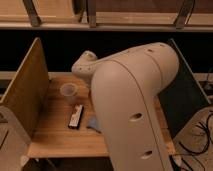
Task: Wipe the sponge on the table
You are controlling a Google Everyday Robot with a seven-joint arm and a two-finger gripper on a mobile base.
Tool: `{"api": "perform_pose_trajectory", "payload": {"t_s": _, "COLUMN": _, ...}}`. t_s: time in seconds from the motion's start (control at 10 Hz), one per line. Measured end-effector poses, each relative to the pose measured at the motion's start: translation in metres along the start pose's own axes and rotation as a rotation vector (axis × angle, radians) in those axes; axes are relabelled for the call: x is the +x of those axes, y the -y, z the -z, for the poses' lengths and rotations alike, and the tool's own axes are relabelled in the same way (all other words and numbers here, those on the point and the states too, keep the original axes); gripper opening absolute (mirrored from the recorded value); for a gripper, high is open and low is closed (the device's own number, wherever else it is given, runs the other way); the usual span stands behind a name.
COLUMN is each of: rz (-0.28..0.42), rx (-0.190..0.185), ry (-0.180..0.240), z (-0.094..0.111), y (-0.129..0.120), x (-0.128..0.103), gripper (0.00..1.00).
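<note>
Large cream robot arm fills foreground, gripper hidden behind it, claw state cannot be told, small dull-blue flat sponge lying on pale wooden plank table, just beside long black-and-white bar.

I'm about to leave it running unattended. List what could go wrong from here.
The arm covers part of the sponge and hides the gripper, out of sight behind it, so the approach may miss. The black-and-white bar lies close beside the sponge, and the clear cup stands farther back; a wipe could knock either across the table.
</note>
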Motion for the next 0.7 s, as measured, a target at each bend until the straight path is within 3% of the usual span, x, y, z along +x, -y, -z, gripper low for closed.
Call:
{"api": "perform_pose_trajectory", "payload": {"t_s": 0.3, "rz": -0.011, "rx": -0.066, "ry": -0.026, "z": 0.009, "y": -0.047, "x": -0.011, "gripper": 0.80}}
{"api": "perform_pose_trajectory", "payload": {"t_s": 0.5, "rz": -0.077, "rx": -0.112, "ry": -0.077, "z": 0.013, "y": -0.082, "x": 0.000, "gripper": 0.80}}
{"api": "perform_pose_trajectory", "payload": {"t_s": 0.7, "rz": -0.106, "rx": -0.126, "ry": -0.097, "z": 0.014, "y": -0.095, "x": 0.005, "gripper": 0.80}}
